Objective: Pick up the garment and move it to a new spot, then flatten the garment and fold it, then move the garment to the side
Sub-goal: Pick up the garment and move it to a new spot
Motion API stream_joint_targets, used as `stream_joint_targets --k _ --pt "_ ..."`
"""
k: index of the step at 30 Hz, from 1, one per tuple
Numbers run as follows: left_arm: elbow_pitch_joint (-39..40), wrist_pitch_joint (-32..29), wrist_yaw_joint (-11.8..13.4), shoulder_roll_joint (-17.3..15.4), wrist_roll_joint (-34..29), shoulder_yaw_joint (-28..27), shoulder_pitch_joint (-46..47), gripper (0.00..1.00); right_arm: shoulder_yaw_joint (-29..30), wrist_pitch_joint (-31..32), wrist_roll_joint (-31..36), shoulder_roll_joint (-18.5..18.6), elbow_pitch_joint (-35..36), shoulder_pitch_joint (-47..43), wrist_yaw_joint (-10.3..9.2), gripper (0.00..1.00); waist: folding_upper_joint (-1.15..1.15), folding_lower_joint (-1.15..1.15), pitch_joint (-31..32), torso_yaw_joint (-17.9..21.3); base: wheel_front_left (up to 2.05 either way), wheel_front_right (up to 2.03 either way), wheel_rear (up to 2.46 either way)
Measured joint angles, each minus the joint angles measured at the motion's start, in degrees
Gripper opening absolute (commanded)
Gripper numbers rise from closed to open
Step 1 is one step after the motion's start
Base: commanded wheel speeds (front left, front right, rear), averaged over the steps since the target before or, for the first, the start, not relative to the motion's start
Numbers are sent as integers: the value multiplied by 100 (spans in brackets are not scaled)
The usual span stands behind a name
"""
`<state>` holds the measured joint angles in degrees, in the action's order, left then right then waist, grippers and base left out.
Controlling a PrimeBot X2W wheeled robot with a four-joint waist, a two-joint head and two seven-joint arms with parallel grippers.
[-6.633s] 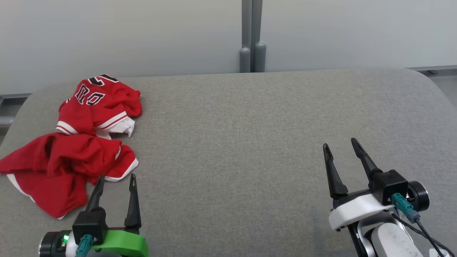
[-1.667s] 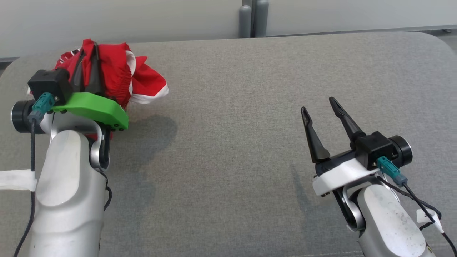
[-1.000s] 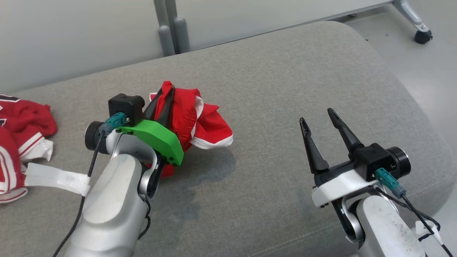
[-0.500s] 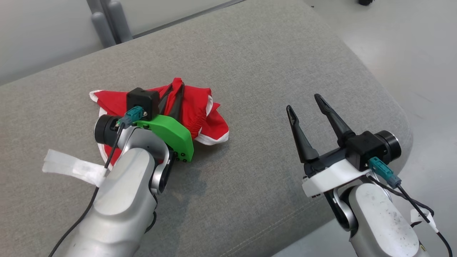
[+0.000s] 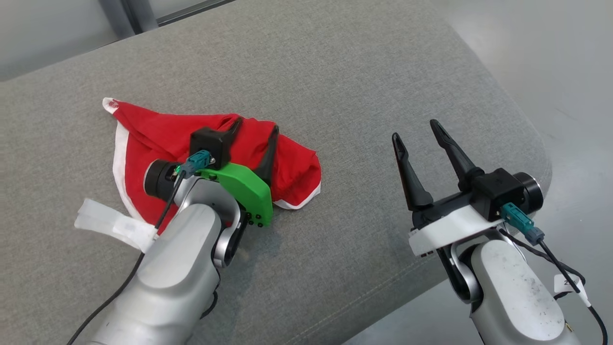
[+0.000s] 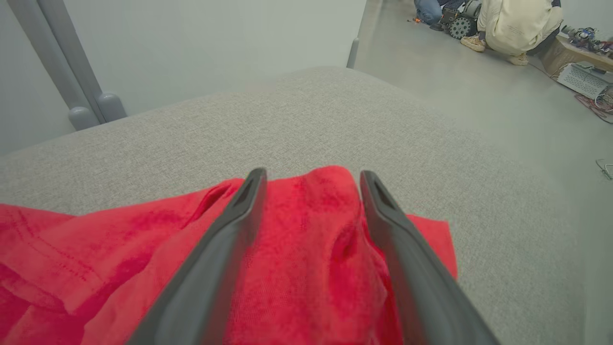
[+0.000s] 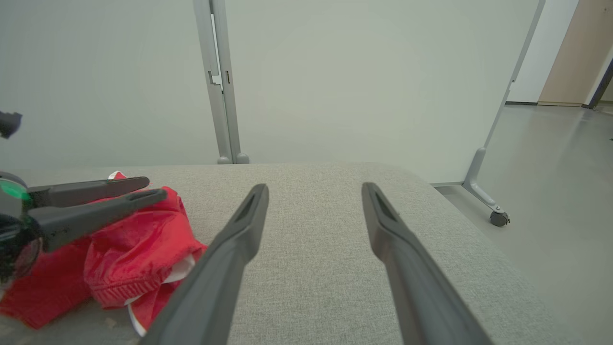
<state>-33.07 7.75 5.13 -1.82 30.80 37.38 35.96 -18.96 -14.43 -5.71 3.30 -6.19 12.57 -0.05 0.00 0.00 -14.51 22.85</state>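
The garment (image 5: pixel 163 134) is red with white trim and lies crumpled on the grey cushioned surface (image 5: pixel 335 72). My left gripper (image 5: pixel 255 127) stands open just over it, fingers spread, a hump of red cloth (image 6: pixel 311 230) between them and no longer pinched. From the right wrist the garment (image 7: pixel 129 254) shows at the lower left, with the left gripper (image 7: pixel 155 187) above it. My right gripper (image 5: pixel 416 132) hangs open and empty over bare cushion to the right; in its own view the right gripper (image 7: pixel 314 187) holds nothing.
The cushion's rounded right edge (image 5: pixel 536 143) drops to a pale floor (image 5: pixel 565 57). A grey partition post (image 7: pixel 220 81) stands behind the cushion, and a caster leg (image 7: pixel 498 218) at the right. A person (image 6: pixel 517 24) crouches on the floor far off.
The left gripper has opened and let go of the garment, which has sagged flatter onto the cushion. The head camera has turned right, so the whole picture has shifted. The right gripper stays open.
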Motion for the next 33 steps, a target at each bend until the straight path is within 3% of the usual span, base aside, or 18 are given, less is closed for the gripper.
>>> stream_joint_targets --k 11,19,33 --pt "475 501 -57 -9 187 210 188 100 38 0 -86 -1 -236 -22 15 100 0 0 105 -528 0 0 0" --pt "601 650 -5 -9 -14 191 13 100 -118 0 -204 -4 -821 -393 207 100 0 0 264 -1068 0 0 0" --pt "979 652 102 -14 7 -131 -1089 100 -97 0 -1266 -14 -1452 -629 370 100 0 0 540 -2236 0 0 0"
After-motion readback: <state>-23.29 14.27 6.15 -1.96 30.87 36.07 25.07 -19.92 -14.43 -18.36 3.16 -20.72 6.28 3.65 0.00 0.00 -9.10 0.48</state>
